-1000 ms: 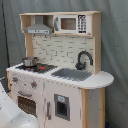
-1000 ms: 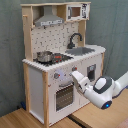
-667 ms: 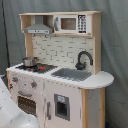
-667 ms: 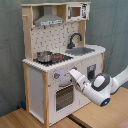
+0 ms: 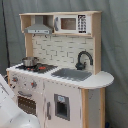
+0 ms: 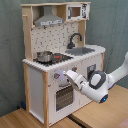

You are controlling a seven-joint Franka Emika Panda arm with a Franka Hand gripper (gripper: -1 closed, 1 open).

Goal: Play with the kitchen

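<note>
The gripper [image 6: 68, 76], fingers fully open and holding nothing visible, points at the knob panel of the kitchen [image 6: 60, 55], just above the oven door [image 6: 63, 97]. The knobs [image 6: 57, 76] lie just beside its tip, toward the second exterior view's left; the stovetop pot [image 6: 44, 56] sits above.

Both exterior views are evenly and softly lit, with no harsh glare. Faint shadow sits beneath the range hood [image 5: 38, 30] and shelf. Everything looks slightly soft; the white arm [image 5: 12, 107] nearest the first exterior view blurs most.
</note>
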